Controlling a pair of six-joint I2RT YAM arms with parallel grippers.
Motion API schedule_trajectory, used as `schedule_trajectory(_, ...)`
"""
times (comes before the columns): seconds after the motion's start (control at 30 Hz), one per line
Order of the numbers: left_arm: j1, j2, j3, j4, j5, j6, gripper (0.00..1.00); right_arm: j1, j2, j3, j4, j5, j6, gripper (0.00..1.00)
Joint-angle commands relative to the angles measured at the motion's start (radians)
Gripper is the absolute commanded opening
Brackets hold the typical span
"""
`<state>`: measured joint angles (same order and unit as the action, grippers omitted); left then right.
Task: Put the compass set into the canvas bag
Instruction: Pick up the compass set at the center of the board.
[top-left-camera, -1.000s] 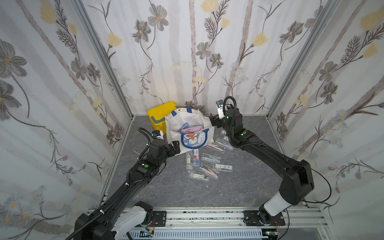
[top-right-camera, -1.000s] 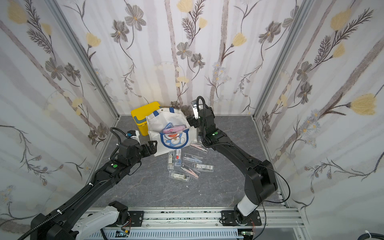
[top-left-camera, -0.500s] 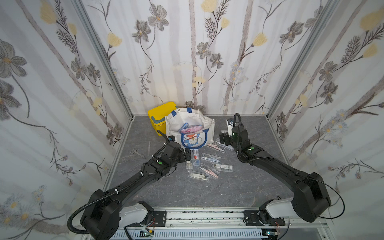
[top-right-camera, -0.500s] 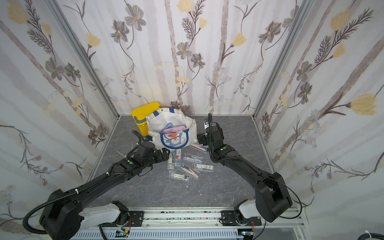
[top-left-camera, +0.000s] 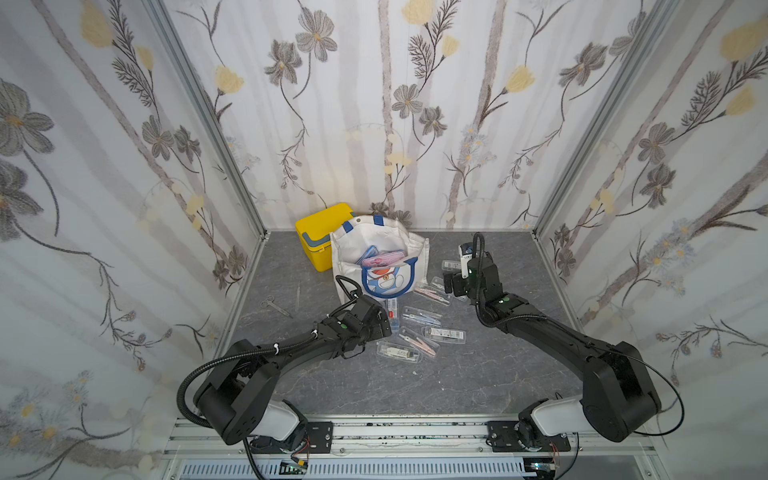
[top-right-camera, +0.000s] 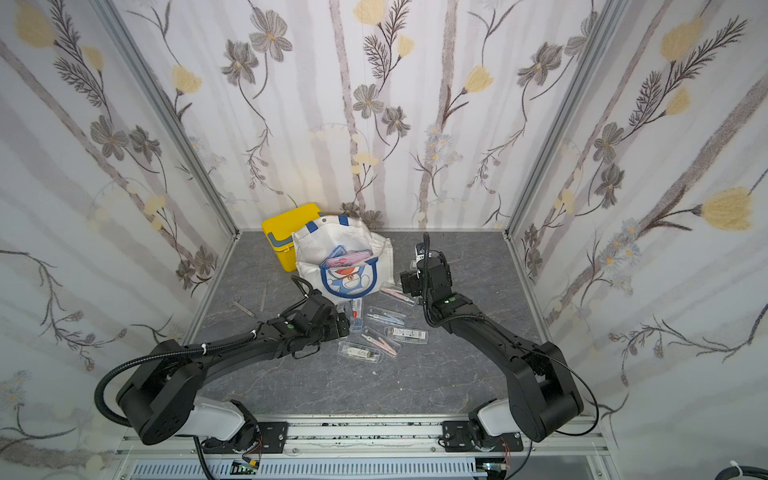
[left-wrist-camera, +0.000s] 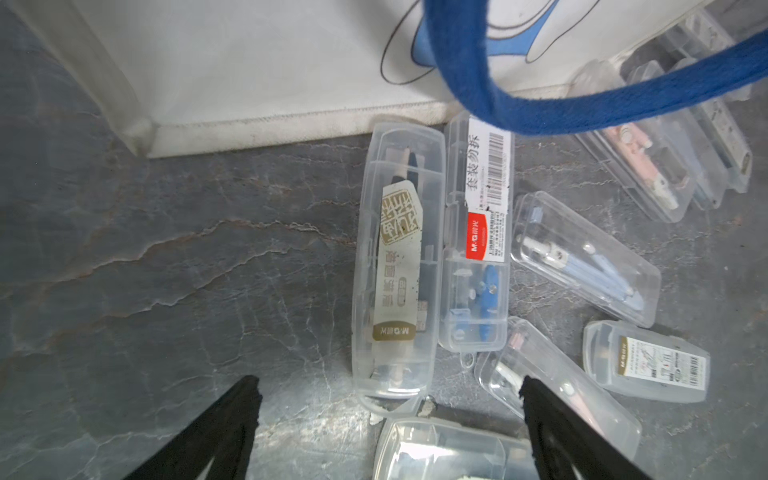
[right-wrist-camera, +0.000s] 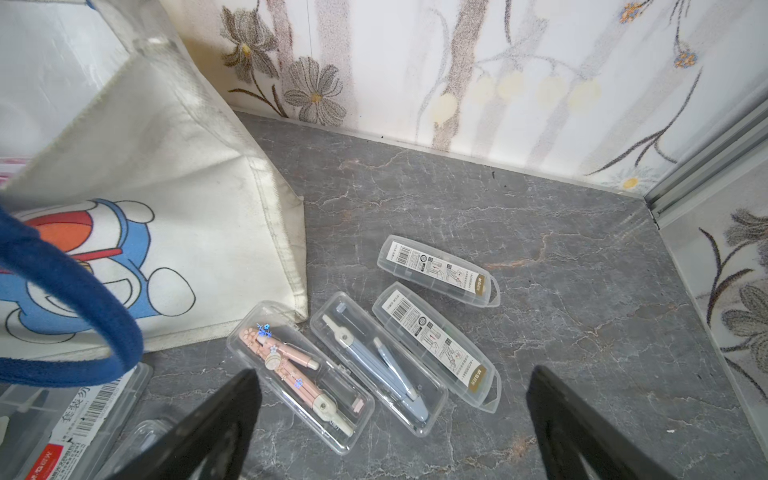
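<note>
The white canvas bag (top-left-camera: 353, 245) (top-right-camera: 311, 253) stands open at the back, with pink and blue compass sets (top-left-camera: 382, 259) in its mouth. Several clear-cased compass sets lie on the floor in front of it (top-left-camera: 419, 316). My left gripper (top-left-camera: 384, 322) (left-wrist-camera: 386, 384) is open and low, its fingers either side of the near end of a beige-labelled case (left-wrist-camera: 395, 270), not touching it. My right gripper (top-left-camera: 451, 286) (right-wrist-camera: 392, 372) is open above a pink compass case (right-wrist-camera: 299, 374) and a blue one (right-wrist-camera: 378, 365), right of the bag (right-wrist-camera: 187, 166).
A yellow plastic box (top-left-camera: 318, 235) stands behind the bag on its left. Small scissors (top-left-camera: 274, 305) and a thin metal tool (top-left-camera: 298, 297) lie on the grey floor to the left. The bag's blue handle (left-wrist-camera: 582, 108) hangs over the cases. Papered walls enclose three sides.
My left gripper has moved from the bag's left side to the cases in front of it. My right gripper has come down from the bag's mouth to the cases at its right.
</note>
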<state>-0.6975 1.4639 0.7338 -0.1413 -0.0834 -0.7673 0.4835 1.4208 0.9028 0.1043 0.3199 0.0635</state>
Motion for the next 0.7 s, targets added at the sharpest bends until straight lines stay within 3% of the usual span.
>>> schedule_trajectory(0.0,0.0,0.06,0.03,0.014,-0.031,-0.032,0.95,-0.006,0.001,-0.011,0.029,-0.012,0.018,0.99)
schedule_trajectory(0.2,0.002,0.158,0.106,-0.02,-0.075,-0.042,0.89,-0.018,-0.002,-0.03,0.029,-0.031,0.031,0.99)
schedule_trajectory(0.67,0.024,0.244,0.161,-0.032,-0.086,-0.029,0.78,-0.037,0.001,-0.054,0.029,-0.045,0.039,0.99)
